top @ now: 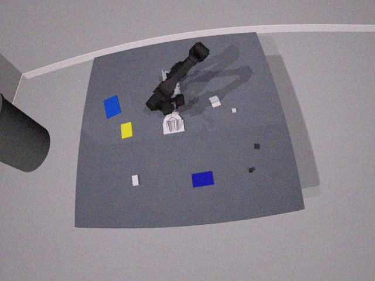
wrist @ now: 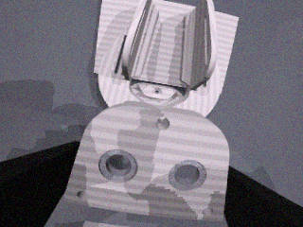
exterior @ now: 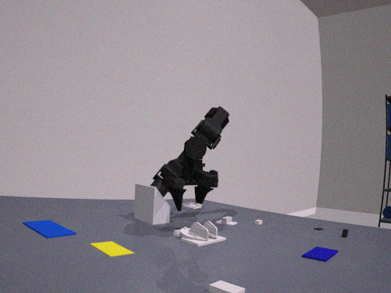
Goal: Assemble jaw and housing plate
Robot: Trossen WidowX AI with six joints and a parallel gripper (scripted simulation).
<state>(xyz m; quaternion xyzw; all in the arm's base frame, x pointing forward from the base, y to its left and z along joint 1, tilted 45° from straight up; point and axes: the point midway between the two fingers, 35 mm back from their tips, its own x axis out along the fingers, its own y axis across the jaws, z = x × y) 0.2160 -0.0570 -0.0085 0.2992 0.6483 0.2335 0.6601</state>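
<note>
My gripper (exterior: 189, 208) is shut on the white housing plate (exterior: 193, 206) (wrist: 151, 148), which hangs roughly flat above the table, behind the base in the exterior view. The plate has two large ringed holes and a small hole near its rounded edge. The white base (top: 165, 131) (exterior: 217, 238) (wrist: 228, 38) stands on the table. Two ribbed white jaws stand side by side on it, a left jaw (top: 169, 124) (exterior: 198, 231) (wrist: 141, 35) and a right jaw (top: 177, 124) (exterior: 211, 229) (wrist: 202, 43). In the wrist view the plate hides the base's rear; pins, stubs and gear mesh cannot be made out.
A stepped white piece (top: 214, 101) (exterior: 226, 220) and a small white cube (top: 234, 110) (exterior: 258, 221) lie right of the base. A white block (top: 135, 180), blue sheet (top: 112, 106), yellow sheet (top: 126, 130), dark blue sheet (top: 202, 179) and two small black pieces lie farther out.
</note>
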